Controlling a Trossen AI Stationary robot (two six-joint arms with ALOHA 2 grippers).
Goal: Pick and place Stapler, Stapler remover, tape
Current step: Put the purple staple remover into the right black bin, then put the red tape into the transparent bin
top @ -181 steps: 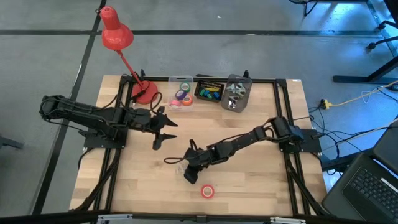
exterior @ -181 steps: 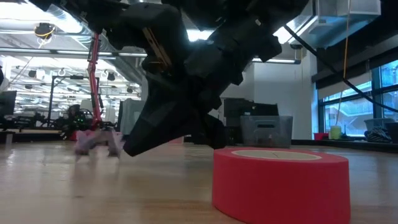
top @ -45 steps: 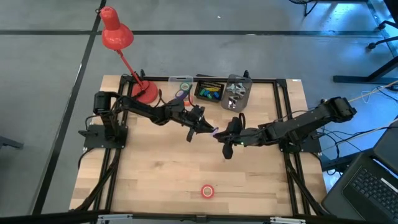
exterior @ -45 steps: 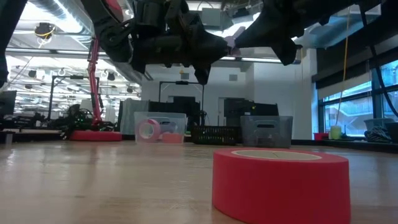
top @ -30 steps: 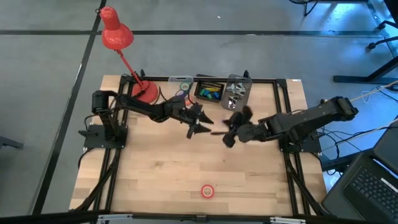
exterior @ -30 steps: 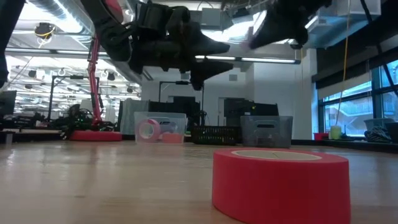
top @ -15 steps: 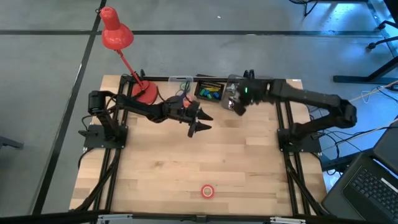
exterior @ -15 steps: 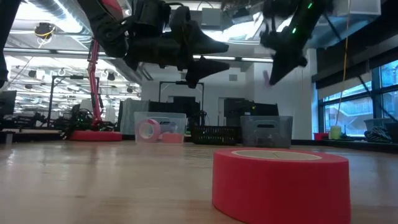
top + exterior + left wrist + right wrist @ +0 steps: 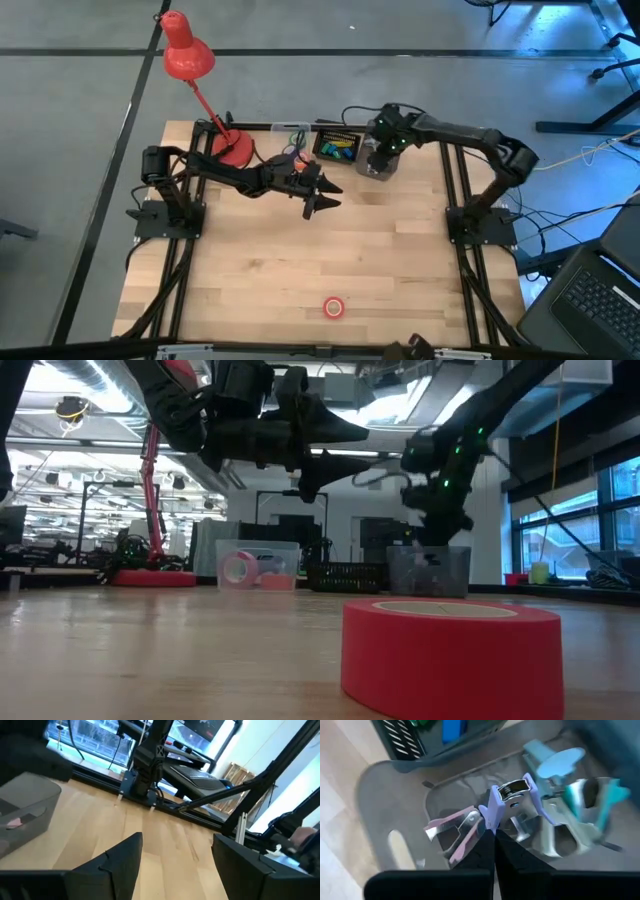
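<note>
High view first: the right gripper [image 9: 381, 152] was moving over the grey bin [image 9: 372, 166] at the back of the table [image 9: 400, 270], next to the dark tray [image 9: 336, 144] holding coloured bits. From the right wrist view, its fingers [image 9: 492, 851] were seen pinched tight together, and a lavender stapler remover [image 9: 507, 802] was sitting right at the tips, though whether it was actually clamped or just lying in the bin couldn't be told. A pink stapler remover [image 9: 456, 832] and a couple of light blue ones [image 9: 570, 787] were piled in the same bin. The left gripper [image 9: 322, 195] was held above the table's middle-back area with its fingers [image 9: 116, 861] spread wide and nothing between them, pretty clear in the left wrist view. One red-orange tape [image 9: 334, 308] roll was left flat on the wood near the front edge, well apart from both arms; it filled the foreground in the low view [image 9: 450, 656]. A clear box [image 9: 257, 565] with a pink roll inside was spotted at the back, near the red lamp [image 9: 190, 55] whose base stood on the back left corner.
</note>
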